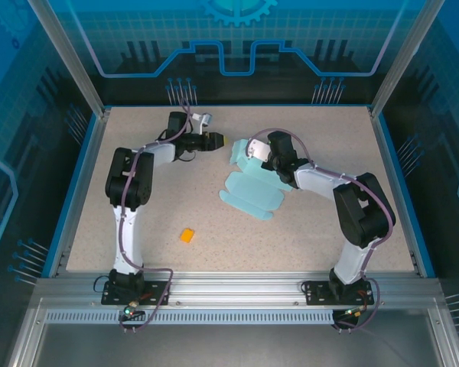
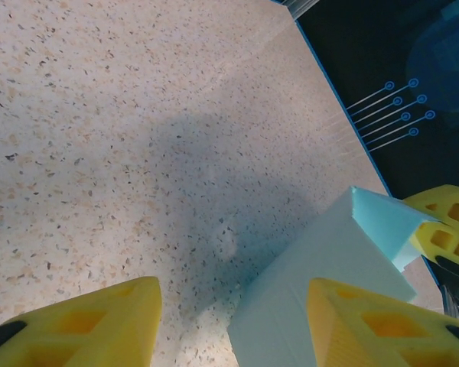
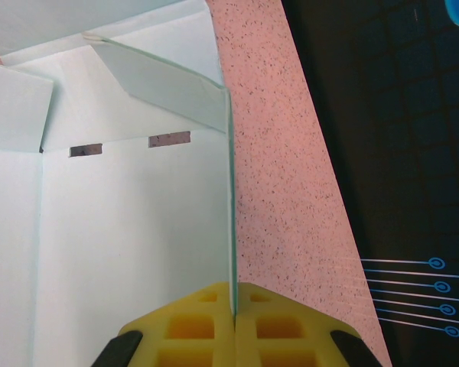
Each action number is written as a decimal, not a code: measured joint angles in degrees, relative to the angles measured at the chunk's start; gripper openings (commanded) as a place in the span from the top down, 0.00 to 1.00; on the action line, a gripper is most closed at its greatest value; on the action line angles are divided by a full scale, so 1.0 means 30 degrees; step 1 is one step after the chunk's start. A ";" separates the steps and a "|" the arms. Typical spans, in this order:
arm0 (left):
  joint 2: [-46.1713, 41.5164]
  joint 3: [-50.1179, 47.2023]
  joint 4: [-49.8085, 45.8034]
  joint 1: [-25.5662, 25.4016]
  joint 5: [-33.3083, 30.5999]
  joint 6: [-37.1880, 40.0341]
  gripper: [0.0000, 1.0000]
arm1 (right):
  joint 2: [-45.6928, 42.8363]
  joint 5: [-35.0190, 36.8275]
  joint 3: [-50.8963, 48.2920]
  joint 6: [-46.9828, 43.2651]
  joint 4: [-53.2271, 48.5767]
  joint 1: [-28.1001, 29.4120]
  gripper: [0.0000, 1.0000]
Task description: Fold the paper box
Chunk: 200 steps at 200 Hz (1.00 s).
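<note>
The paper box (image 1: 249, 193) is a pale blue die-cut card lying mid-table, with one end lifted at the back. My right gripper (image 1: 252, 152) is shut on that raised part. In the right wrist view its yellow fingers (image 3: 235, 310) pinch the thin upright edge of the paper box (image 3: 122, 229), with two slots and folded flaps beyond. My left gripper (image 1: 219, 141) sits just left of the raised end. Seen from the left wrist, it (image 2: 233, 325) stands open, and the lifted card panel (image 2: 321, 267) lies beyond the fingertips, partly behind the right one (image 2: 375, 325).
A tiny orange block (image 1: 187, 235) lies on the speckled table (image 1: 129, 133) in front of the left arm. Blue raised rims border the table on the left and right. My right gripper's yellow fingers (image 2: 447, 225) appear behind the card in the left wrist view.
</note>
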 measured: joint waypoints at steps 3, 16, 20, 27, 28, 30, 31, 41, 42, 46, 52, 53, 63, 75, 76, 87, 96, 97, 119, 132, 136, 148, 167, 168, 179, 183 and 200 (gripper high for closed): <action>0.0102 0.0160 -0.0226 -0.0036 -0.0015 0.0058 0.45 | 0.0000 0.0000 0.0029 0.0000 -0.0044 0.0000 1.00; 0.0364 0.0648 -0.1049 -0.0233 -0.0036 0.0284 0.45 | 0.0000 0.0000 0.0095 0.0000 -0.0066 0.0000 1.00; 0.0423 0.0794 -0.1290 -0.0313 -0.0036 0.0342 0.45 | 0.0000 0.0000 0.0124 0.0000 -0.0080 0.0000 1.00; 0.0488 0.1013 -0.1676 -0.0452 -0.0022 0.0495 0.44 | 0.0000 0.0000 0.0168 0.0007 -0.0080 0.0000 1.00; 0.0503 0.1049 -0.1741 -0.0481 -0.0015 0.0539 0.44 | 0.0000 0.0000 0.0168 0.0007 -0.0080 0.0000 1.00; 0.0517 0.1107 -0.1851 -0.0525 -0.0007 0.0568 0.44 | 0.0000 0.0000 0.0175 0.0007 -0.0073 0.0000 1.00; 0.0517 0.1122 -0.1880 -0.0532 -0.0015 0.0568 0.44 | 0.0000 0.0000 0.0175 0.0007 -0.0080 0.0000 1.00; 0.0546 0.1311 -0.2237 -0.0750 0.0131 0.0765 0.44 | 0.0000 0.0000 0.0197 0.0007 -0.0080 0.0000 1.00; 0.0546 0.1333 -0.2273 -0.0787 0.0160 0.0794 0.44 | 0.0000 0.0000 0.0197 0.0007 -0.0073 0.0000 1.00; 0.0546 0.1377 -0.2397 -0.0852 0.0219 0.0867 0.44 | 0.0000 0.0000 0.0197 0.0007 -0.0073 0.0000 1.00; 0.0546 0.1479 -0.2594 -0.0984 0.0357 0.1005 0.44 | 0.0000 0.0007 0.0197 0.0007 -0.0080 0.0000 1.00; 0.0554 0.1494 -0.2623 -0.0998 0.0379 0.1027 0.44 | 0.0000 0.0000 0.0197 0.0007 -0.0080 0.0000 1.00; 0.0554 0.1639 -0.2994 -0.1195 0.0583 0.1362 0.44 | 0.0000 0.0000 0.0197 0.0007 -0.0080 0.0000 1.00; 0.0568 0.1880 -0.3504 -0.1406 0.0860 0.1829 0.43 | 0.0000 0.0000 0.0197 0.0000 -0.0080 0.0000 1.00; 0.0568 0.1909 -0.3570 -0.1428 0.0882 0.1931 0.43 | 0.0000 0.0000 0.0197 0.0000 -0.0080 0.0000 1.00; 0.0568 0.2098 -0.4014 -0.1617 0.1144 0.2375 0.43 | 0.0000 0.0000 0.0197 0.0000 -0.0073 0.0000 1.00; 0.0568 0.2193 -0.4299 -0.1749 0.1362 0.2776 0.42 | 0.0000 0.0000 0.0204 0.0000 -0.0080 0.0000 1.00; 0.0568 0.2200 -0.4328 -0.1756 0.1384 0.2805 0.42 | 0.0000 0.0000 0.0204 0.0000 -0.0080 0.0000 1.00; 0.0568 0.2346 -0.4991 -0.1974 0.1741 0.3621 0.41 | 0.0000 0.0000 0.0204 0.0000 -0.0087 0.0000 1.00; 0.0568 0.2353 -0.5187 -0.2062 0.1960 0.4014 0.41 | 0.0000 0.0000 0.0204 0.0000 -0.0109 0.0000 1.00; 0.0568 0.2353 -0.5253 -0.2084 0.2011 0.4116 0.41 | 0.0000 0.0000 0.0204 0.0000 -0.0138 0.0000 1.00; 0.0568 0.2353 -0.5421 -0.2142 0.2025 0.4364 0.41 | 0.0000 0.0000 0.0204 -0.0007 -0.0226 0.0000 1.00; 0.0568 0.2353 -0.5559 -0.2200 0.2149 0.4612 0.41 | 0.0000 0.0000 0.0226 0.0000 -0.0306 0.0000 1.00; 0.0568 0.2346 -0.5559 -0.2200 0.2157 0.4626 0.41 | 0.0000 0.0000 0.0233 0.0000 -0.0321 0.0000 1.00; 0.0568 0.2346 -0.5566 -0.2222 0.2164 0.4670 0.40 | 0.0000 -0.0022 0.0291 0.0000 -0.0408 0.0000 1.00; 0.0568 0.2353 -0.5566 -0.2229 0.2164 0.4685 0.40 | 0.0000 -0.0051 0.0306 0.0000 -0.0437 0.0000 1.00; 0.0568 0.2346 -0.5559 -0.2273 0.2157 0.4881 0.41 | 0.0000 -0.0160 0.0350 0.0000 -0.0495 0.0000 1.00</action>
